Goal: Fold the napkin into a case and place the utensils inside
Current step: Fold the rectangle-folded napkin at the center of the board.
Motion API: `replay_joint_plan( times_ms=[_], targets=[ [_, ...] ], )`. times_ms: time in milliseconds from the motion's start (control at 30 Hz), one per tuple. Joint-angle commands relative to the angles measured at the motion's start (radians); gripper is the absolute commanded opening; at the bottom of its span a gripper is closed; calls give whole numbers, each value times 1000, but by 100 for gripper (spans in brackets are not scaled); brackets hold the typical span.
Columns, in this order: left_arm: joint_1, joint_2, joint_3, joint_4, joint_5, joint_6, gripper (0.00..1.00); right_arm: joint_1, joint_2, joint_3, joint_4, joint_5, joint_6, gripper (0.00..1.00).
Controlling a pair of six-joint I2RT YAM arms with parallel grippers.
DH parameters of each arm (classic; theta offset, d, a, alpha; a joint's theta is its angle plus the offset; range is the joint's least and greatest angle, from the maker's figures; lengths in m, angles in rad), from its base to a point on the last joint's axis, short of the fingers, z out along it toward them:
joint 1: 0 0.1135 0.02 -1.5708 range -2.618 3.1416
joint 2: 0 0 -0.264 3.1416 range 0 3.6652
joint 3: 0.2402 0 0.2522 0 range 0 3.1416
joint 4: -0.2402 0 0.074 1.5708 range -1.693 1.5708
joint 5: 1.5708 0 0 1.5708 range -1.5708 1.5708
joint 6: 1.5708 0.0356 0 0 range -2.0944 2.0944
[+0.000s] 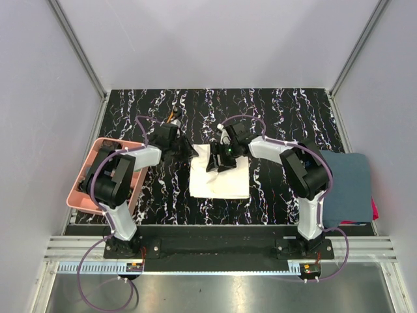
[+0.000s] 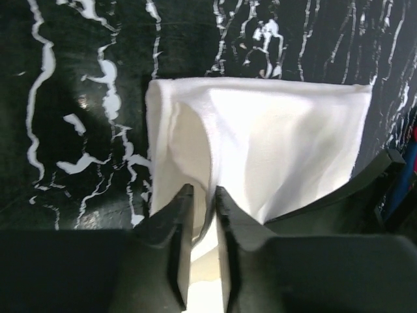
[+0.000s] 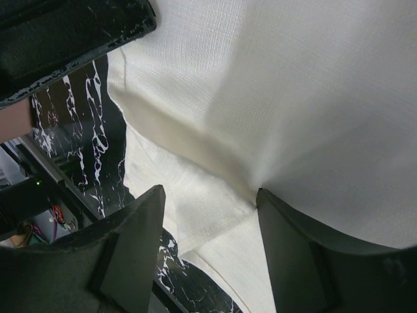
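The cream napkin (image 1: 221, 181) lies folded at the middle of the black marble table. My left gripper (image 1: 191, 152) is at its far left corner. In the left wrist view the left gripper (image 2: 202, 192) has its jaws nearly together, pinching a raised edge of the napkin (image 2: 280, 143). My right gripper (image 1: 219, 163) hovers over the far middle of the cloth. In the right wrist view the right gripper (image 3: 210, 192) is open, straddling a folded layer of the napkin (image 3: 293, 98) with one fingertip (image 3: 264, 195) touching it. A small orange bit (image 1: 174, 117) shows behind the left wrist; the utensils cannot be made out.
A pink tray (image 1: 81, 199) sits at the table's left edge beside the left arm. A dark blue-grey towel (image 1: 348, 186) lies at the right edge, with something red under its near corner. White walls and metal posts enclose the table.
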Motion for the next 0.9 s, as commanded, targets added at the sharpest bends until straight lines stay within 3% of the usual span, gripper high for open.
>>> replay_joint_plan(
  times_ms=[0, 133, 233, 400, 533, 667, 867],
  targets=[
    [-10, -94, -12, -13, -121, 12, 33, 42, 15, 41, 10, -35, 2, 63],
    [-17, -192, -33, -86, -230, 23, 55, 56, -8, 18, 37, -52, 45, 52],
    [-17, -302, -76, -133, -306, 12, 59, 68, -14, 32, 42, -69, 78, 37],
    [-16, -470, -122, -218, -394, 18, 69, 154, 23, 116, 48, -112, 149, 31],
    [-10, -564, -142, -289, -377, 48, 73, 232, 67, 174, 107, -210, 240, 45],
    [-7, -587, -151, -314, -218, 80, 72, 210, -66, 89, 58, -105, 160, 78],
    [-51, -496, -182, -229, -63, 91, 53, 118, -316, -80, -120, 113, 115, 79]
  ],
)
